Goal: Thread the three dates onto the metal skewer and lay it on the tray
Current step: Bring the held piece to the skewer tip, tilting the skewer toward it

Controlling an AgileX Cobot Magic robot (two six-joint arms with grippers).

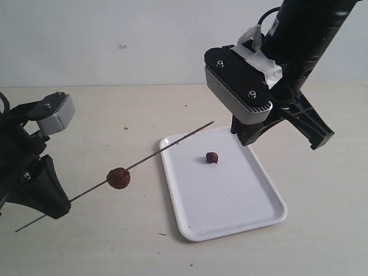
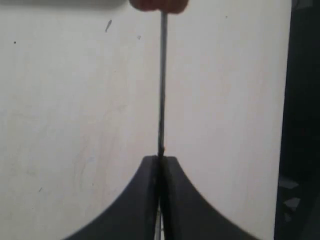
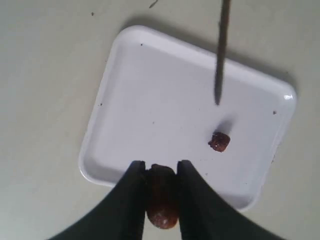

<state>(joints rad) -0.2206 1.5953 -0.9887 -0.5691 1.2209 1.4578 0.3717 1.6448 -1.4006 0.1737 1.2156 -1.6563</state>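
One of three done: first date (image 1: 118, 177) sits on skewer (image 1: 167, 146), left of tray (image 1: 241, 213). Left gripper (image 2: 160, 162) clamps skewer's near end. Right gripper (image 3: 161, 170) pinches second date (image 3: 161, 202) above tray; third date (image 1: 212, 157) lies on tray. Two threadings and the lay-down remain.

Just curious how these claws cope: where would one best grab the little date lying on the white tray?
Probably from straight above, pinching the date across its middle: it is a small lump on the flat tray, clear of the rim.
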